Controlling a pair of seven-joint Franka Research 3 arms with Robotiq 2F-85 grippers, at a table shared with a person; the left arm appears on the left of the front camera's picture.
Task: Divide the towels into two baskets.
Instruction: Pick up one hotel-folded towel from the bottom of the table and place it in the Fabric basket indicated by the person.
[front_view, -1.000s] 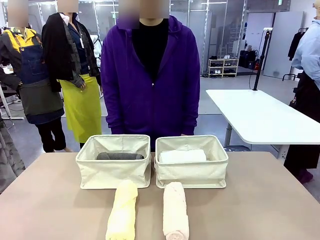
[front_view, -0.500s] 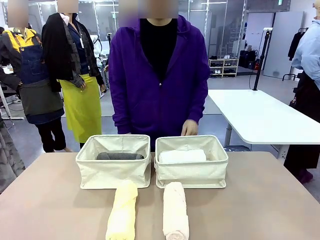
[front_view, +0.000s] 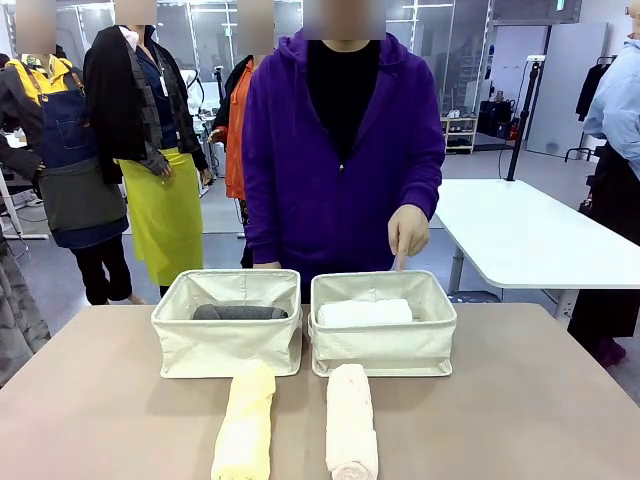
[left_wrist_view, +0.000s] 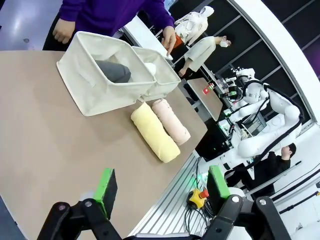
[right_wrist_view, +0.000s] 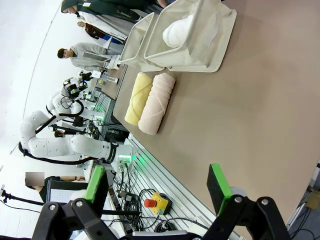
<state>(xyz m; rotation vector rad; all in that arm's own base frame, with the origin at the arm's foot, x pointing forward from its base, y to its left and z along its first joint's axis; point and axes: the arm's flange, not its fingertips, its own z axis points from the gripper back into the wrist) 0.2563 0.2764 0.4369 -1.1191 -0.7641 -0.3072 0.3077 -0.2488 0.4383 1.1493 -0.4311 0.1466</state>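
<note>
Cream canvas bins stand side by side on the bench (front_view: 530, 400): the left basket (front_view: 226, 348) holds the dark grey towel (front_view: 240, 312), the right basket (front_view: 385, 350) the white towel (front_view: 365, 312). Just in front of them, on the bench, lie the pale yellow towel (front_view: 245, 420) and the pale peach towel (front_view: 351, 420). The left gripper (left_wrist_view: 162, 186) and the right gripper (right_wrist_view: 157, 185) both hang spread wide and empty. A person's hand (front_view: 408, 230) hovers over the right basket's far rim.
</note>
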